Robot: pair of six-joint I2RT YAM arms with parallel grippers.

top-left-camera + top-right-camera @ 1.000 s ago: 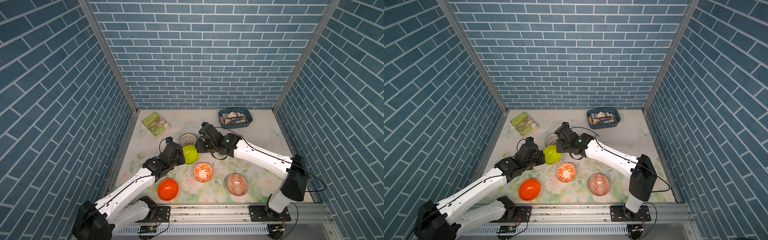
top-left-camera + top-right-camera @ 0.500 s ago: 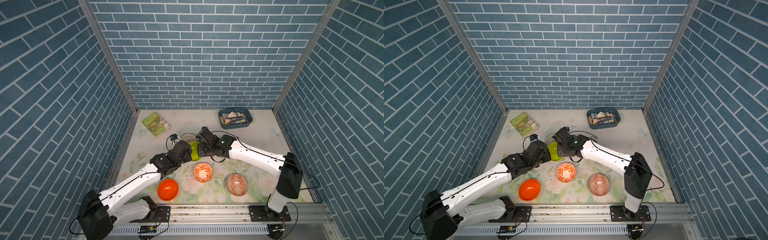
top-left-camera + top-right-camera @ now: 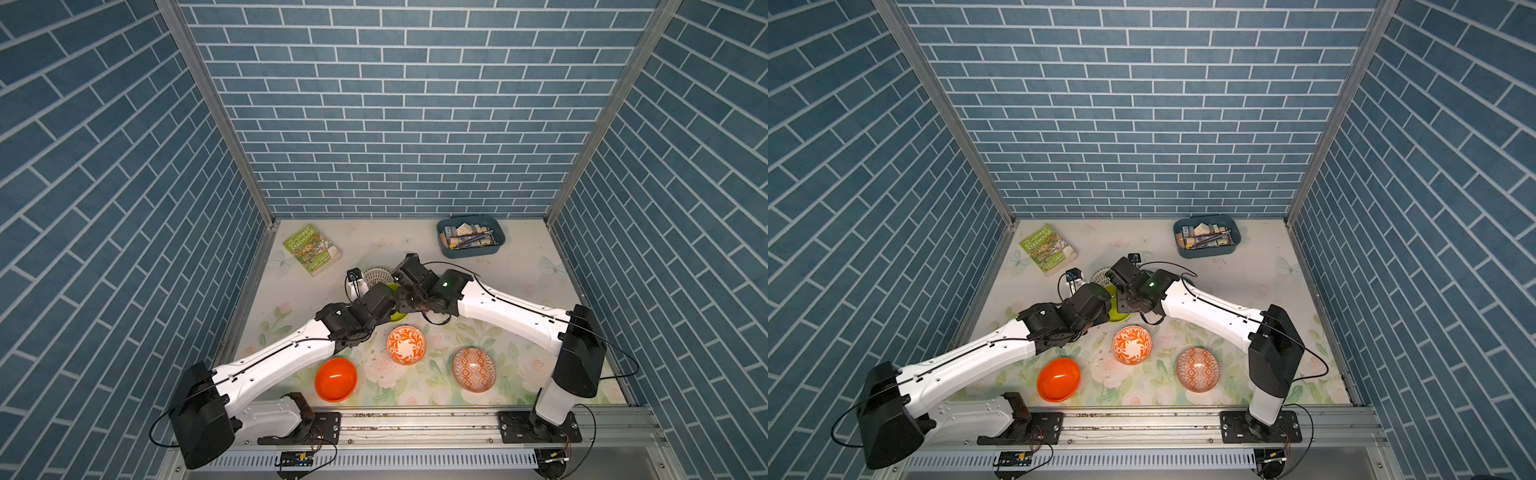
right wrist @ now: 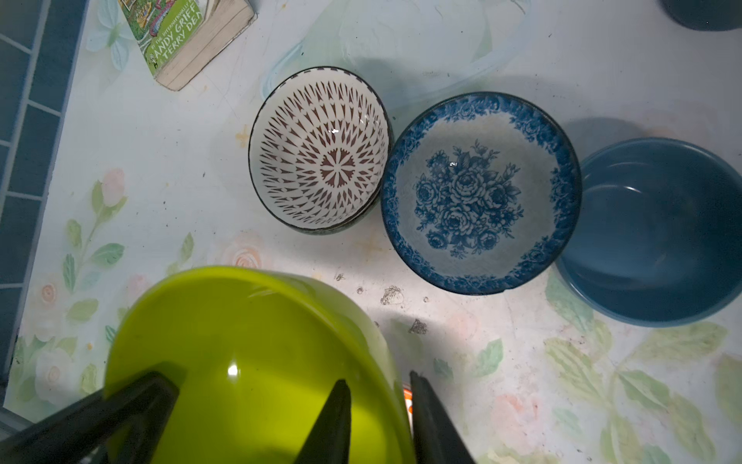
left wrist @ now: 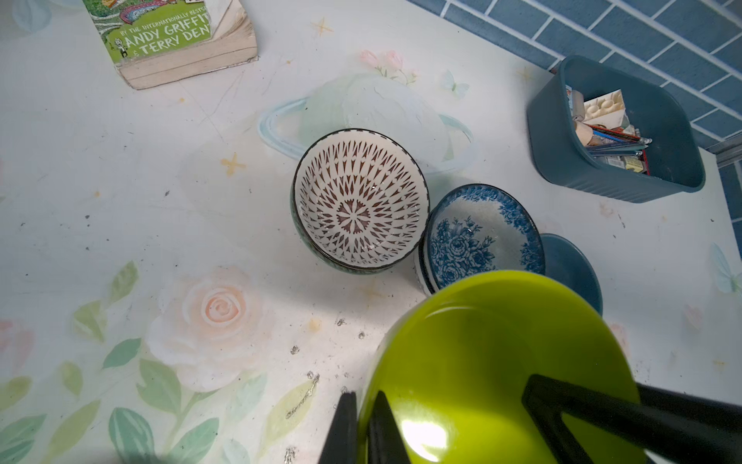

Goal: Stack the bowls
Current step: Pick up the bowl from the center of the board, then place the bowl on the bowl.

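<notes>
A lime bowl hangs tilted above the mat between both arms. My left gripper is shut on one side of its rim. My right gripper is closing on the opposite rim of the lime bowl, one finger inside and one outside. Beyond it stand a white lattice bowl nested in another bowl, a blue-floral bowl and a plain blue bowl. Near the front lie a plain orange bowl and two orange-patterned bowls.
A green paperback book lies at the back left of the mat. A blue tray of pencils stands at the back right. Blue brick walls close in three sides, and a metal rail runs along the front edge.
My left arm moved the lime bowl only a little, and the right gripper came down to it. The right gripper's fingers narrowed around the bowl's rim.
</notes>
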